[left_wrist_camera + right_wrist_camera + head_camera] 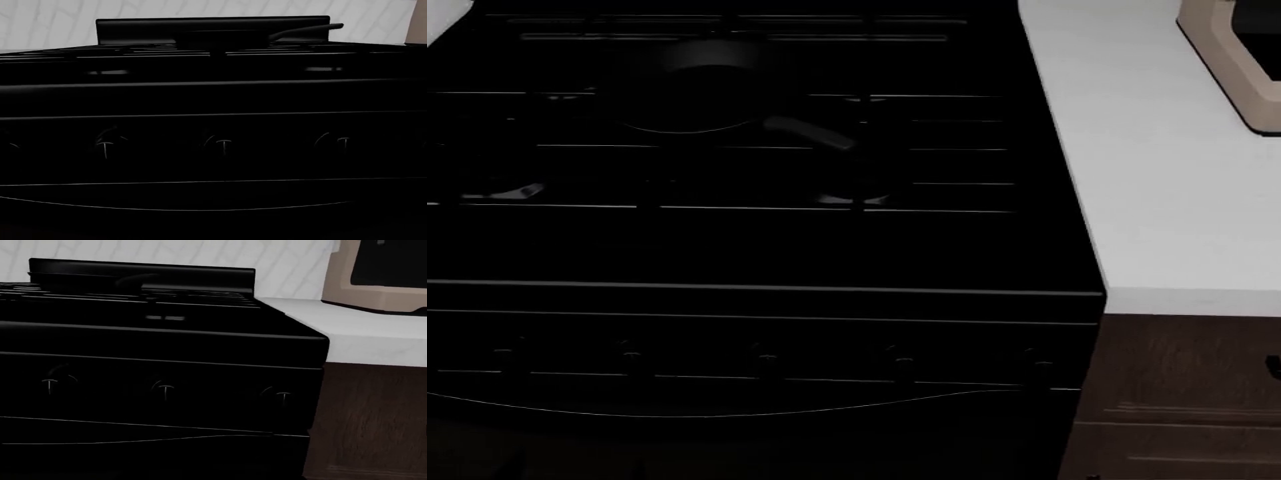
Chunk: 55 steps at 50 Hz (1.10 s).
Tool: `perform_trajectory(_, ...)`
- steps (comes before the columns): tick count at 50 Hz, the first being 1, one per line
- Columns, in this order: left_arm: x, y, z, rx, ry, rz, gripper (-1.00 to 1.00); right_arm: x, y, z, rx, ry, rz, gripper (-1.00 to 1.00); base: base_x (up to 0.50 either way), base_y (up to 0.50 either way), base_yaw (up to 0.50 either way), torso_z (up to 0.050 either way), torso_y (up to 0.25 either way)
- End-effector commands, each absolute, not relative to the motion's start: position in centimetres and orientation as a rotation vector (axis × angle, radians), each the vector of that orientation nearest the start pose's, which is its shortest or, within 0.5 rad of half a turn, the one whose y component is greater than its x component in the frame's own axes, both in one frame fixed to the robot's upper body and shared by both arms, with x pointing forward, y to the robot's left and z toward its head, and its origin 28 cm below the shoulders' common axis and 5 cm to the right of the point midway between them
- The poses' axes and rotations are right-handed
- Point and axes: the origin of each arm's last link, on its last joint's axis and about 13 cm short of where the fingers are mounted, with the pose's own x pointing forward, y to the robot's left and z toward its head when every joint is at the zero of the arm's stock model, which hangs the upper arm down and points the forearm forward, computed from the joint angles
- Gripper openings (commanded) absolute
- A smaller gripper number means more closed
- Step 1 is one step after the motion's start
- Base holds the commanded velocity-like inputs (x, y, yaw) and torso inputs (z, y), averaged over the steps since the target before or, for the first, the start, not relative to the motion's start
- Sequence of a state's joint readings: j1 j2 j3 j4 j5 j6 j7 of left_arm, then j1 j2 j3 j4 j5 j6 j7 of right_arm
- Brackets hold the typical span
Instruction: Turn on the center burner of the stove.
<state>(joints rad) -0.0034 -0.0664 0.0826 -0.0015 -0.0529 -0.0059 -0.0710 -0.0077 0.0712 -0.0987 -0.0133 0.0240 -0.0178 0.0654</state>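
The black stove (761, 250) fills the head view, with thin grate bars on top and a row of small knobs on its front panel. The middle knob (763, 358) sits above the curved oven handle (761, 412). The left wrist view faces the front panel, with a knob (222, 144) near its middle. The right wrist view shows three knobs at the stove's right end; the middle knob is out of this view, to their left. A black pan (687, 95) rests on the back grates. No gripper or arm shows in any view.
A white counter (1148, 150) adjoins the stove's right side, over a dark brown wooden cabinet (1188, 400). A beige appliance (1234, 60) stands on the counter at the back right. A white tiled wall (53, 25) rises behind the stove.
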Motion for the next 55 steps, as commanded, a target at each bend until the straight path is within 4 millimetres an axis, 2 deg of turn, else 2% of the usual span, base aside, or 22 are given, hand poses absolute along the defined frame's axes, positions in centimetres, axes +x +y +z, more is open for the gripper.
perform_trajectory(1, 21.04, 20.51, 1.23, 0.02, 0.008, -0.008, 1.0, 20.77, -9.35, 1.41, -0.053, -0.023, 0.043, 1.0, 0.0, 0.39, 0.0, 0.0, 0.0)
perform_trajectory(30, 21.1, 20.54, 1.22, 0.014, 0.012, -0.008, 1.0, 20.84, -9.36, 1.34, -0.056, -0.017, 0.035, 1.0, 0.01, 0.38, 0.0, 0.0, 0.0)
perform_trajectory(55, 20.99, 20.55, 1.32, -0.002, -0.001, -0.02, 1.0, 20.96, -9.44, 1.17, -0.051, 0.006, 0.021, 1.0, 0.0, 0.03, 0.0, 0.0, 0.0)
